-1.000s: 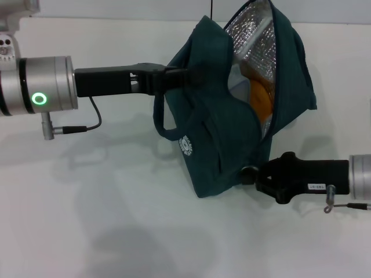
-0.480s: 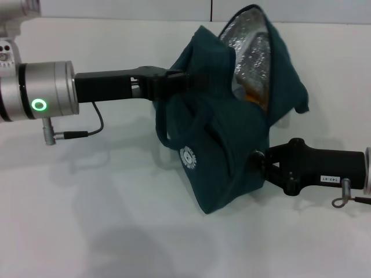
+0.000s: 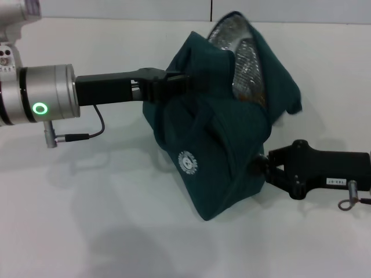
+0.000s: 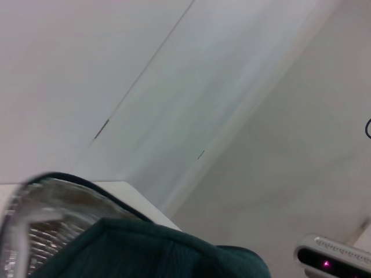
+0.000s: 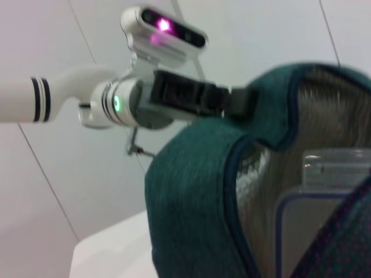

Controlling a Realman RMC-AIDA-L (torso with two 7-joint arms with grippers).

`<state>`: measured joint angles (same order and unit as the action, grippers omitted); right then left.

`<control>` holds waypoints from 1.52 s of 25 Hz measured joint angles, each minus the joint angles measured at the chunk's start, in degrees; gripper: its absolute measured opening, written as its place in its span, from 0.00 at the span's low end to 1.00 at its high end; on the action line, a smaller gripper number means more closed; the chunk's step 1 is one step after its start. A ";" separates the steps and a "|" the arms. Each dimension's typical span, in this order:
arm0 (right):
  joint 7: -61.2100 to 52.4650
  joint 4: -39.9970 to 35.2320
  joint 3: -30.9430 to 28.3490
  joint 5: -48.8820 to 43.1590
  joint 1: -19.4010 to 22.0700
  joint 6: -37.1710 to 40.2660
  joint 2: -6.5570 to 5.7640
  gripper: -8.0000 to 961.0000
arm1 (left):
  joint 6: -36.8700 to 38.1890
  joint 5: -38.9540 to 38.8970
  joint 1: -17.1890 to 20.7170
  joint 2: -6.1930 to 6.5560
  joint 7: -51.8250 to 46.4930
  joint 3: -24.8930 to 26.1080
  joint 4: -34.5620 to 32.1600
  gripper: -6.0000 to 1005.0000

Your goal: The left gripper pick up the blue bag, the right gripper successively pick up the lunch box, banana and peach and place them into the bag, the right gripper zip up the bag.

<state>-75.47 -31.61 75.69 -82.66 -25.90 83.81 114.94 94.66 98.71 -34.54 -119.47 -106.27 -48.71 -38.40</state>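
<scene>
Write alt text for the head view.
A dark teal blue bag, its foil-lined mouth open at the top, hangs between two black arms: the left hand grips its upper edge, and the right hand meets its lower side, above a white table.

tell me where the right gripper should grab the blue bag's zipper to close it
Judging from the head view, grip at the low end of the blue bag, where the right gripper sits against the fabric, coming from the robot's right. The foil-lined mouth gapes upward while the left gripper holds the opposite edge, so pulling should run toward that opening. The pull itself is hidden.
</scene>
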 joint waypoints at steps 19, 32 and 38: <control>-6.03 -3.60 -2.91 -3.60 0.52 4.47 -2.35 0.01 | -0.34 0.22 0.15 0.17 0.19 0.10 0.00 0.06; -7.48 -7.98 -4.93 -5.68 0.54 5.71 -1.52 0.01 | -0.45 0.15 0.71 0.11 1.40 0.04 0.00 0.06; -10.67 -8.38 -4.97 -8.40 0.27 5.54 -2.92 0.01 | -0.45 0.14 0.67 0.17 1.42 0.32 0.00 0.06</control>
<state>-86.14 -39.99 70.72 -91.05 -25.63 89.34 112.02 94.21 98.85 -33.87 -119.30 -104.85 -48.39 -38.40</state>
